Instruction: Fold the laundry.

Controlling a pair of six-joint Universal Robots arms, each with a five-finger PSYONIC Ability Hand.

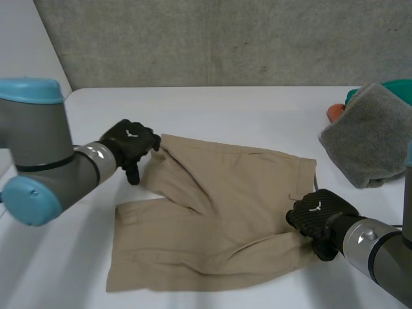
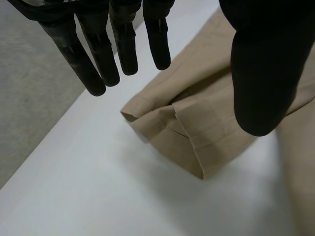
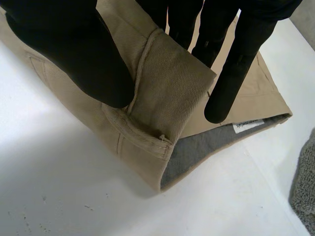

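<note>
Shorts [image 1: 219, 206]: tan, spread on the white table [image 1: 244, 106] between the two hands; one leg hem at the left hand, the waistband end at the right hand.
Left hand [image 1: 129, 145]: just off the far leg's hem corner, at the outer edge of the shorts.
Left hand state: in its wrist view, fingers [image 2: 98, 64] straight and spread, thumb [image 2: 256, 73] held well apart from them, nothing pinched.
Cloth at left hand: doubled hem corner [image 2: 189, 132] lying on the table below the gap between fingers and thumb, clear of the fingertips; contact with the thumb impossible to tell.
Right hand [image 1: 320, 215]: knuckles up, on the waistband corner nearest its own arm.
Right hand state: in its wrist view, thumb [image 3: 74, 49] pressed on one face of an upturned waistband flap [image 3: 170, 83], fingers [image 3: 236, 69] behind the other face, the flap pinched between them.
Below right palm: grey lining [image 3: 206, 147] showing where the flap lifts off the table, a white label [image 3: 248, 126] just past the fingertips.
Grey towel [image 1: 373, 135]: bunched, beyond the right hand, apart from the shorts.
Teal basket [image 1: 396, 87]: behind the towel, an orange item [image 1: 336, 111] beside it.
Left arm [image 1: 38, 154]: grey with light-blue caps, reaching in from the side to the hem corner.
Right arm [image 1: 380, 257]: low over the table, ending at the waistband.
</note>
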